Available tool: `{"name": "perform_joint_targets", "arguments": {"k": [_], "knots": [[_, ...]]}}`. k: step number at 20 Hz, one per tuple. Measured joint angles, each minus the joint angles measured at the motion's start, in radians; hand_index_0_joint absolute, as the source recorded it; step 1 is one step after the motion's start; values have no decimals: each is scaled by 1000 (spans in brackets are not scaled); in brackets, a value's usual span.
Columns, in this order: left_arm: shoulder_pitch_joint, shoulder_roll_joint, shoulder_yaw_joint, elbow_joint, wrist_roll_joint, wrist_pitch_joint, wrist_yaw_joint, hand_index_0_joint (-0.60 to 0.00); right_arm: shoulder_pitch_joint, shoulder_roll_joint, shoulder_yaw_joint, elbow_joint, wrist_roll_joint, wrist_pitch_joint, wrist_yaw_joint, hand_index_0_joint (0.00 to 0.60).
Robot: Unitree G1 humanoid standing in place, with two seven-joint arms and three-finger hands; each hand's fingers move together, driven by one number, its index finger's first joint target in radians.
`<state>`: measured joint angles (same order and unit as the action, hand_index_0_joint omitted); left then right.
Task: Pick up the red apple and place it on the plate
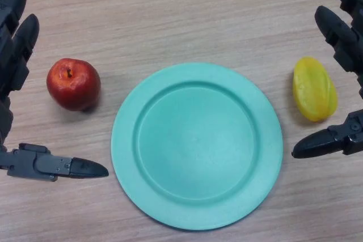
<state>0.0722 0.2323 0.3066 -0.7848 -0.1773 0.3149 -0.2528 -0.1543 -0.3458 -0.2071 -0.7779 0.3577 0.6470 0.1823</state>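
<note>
The red apple stands upright on the wooden table, left of the teal plate. The plate lies in the middle of the view with nothing on it. My left hand is at the left edge, open, with its fingers straight just left of the apple and its thumb stretched out below the apple. It does not touch the apple. My right hand is at the right edge, open.
A yellow star fruit lies right of the plate, between the right hand's fingers and its thumb. Bare wooden table stretches beyond the plate.
</note>
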Motion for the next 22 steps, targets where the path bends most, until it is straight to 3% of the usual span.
{"name": "perform_joint_targets", "arguments": {"k": [8,11,17,22], "knots": [[-34,10,13,44,-1,-1,10,0,0,-5,-20,-25,34,0,3,0],[-116,75,12,211,84,-43,49,0,22,-8,-67,-27,34,-2,3,0],[-273,153,-46,667,203,-240,179,0,55,-5,-71,-48,34,-2,2,0],[-350,150,-159,905,290,-317,207,0,62,-3,-72,-76,38,-2,0,0]]}}
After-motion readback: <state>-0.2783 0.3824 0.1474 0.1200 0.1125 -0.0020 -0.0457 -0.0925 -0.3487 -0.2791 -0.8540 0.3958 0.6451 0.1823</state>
